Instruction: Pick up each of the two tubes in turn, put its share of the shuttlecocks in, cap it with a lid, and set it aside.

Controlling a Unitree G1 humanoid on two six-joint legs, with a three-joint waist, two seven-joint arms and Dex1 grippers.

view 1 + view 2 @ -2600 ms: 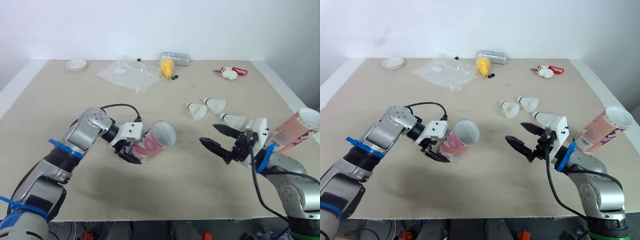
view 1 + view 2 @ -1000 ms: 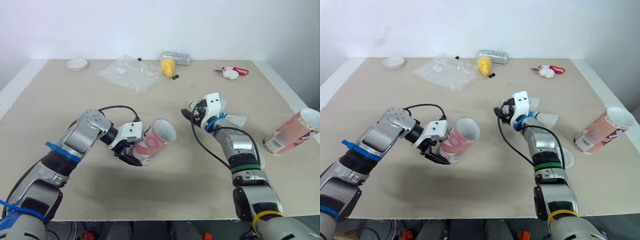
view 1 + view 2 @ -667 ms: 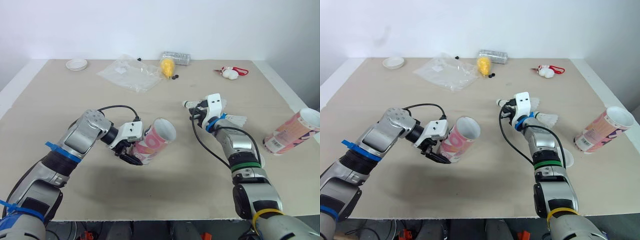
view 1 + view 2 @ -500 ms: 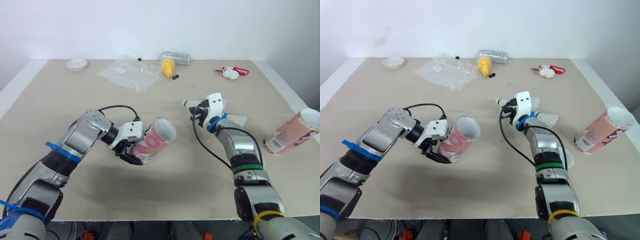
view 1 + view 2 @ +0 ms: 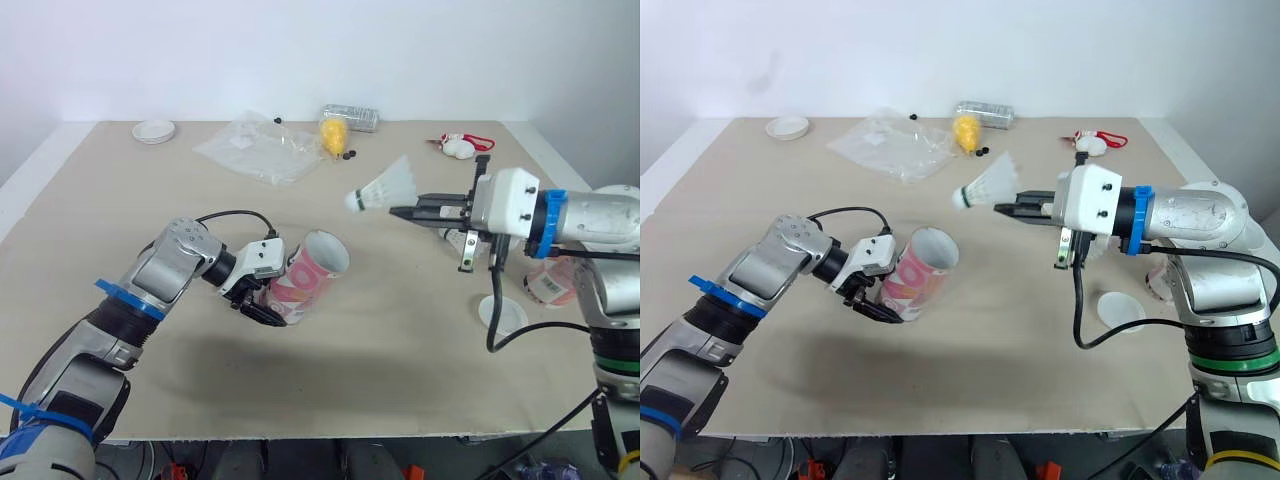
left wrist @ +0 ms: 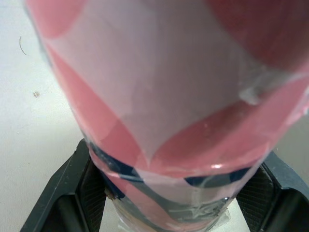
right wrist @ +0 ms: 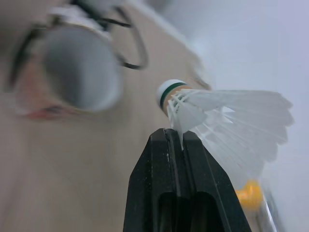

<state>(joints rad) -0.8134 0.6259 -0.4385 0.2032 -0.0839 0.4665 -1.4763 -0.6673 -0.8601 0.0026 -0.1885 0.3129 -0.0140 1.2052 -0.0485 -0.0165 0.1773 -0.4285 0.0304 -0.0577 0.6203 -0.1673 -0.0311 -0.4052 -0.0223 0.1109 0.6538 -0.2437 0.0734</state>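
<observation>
Glossy tube (image 5: 305, 285), matt table (image 5: 380, 345)

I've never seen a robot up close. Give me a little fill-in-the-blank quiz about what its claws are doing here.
The left claw is shut on a pink ___.
The right claw holds one ___ in the air.
A white lid lies on the table by the ___ arm.
Missing words: tube; shuttlecock; right.
</observation>
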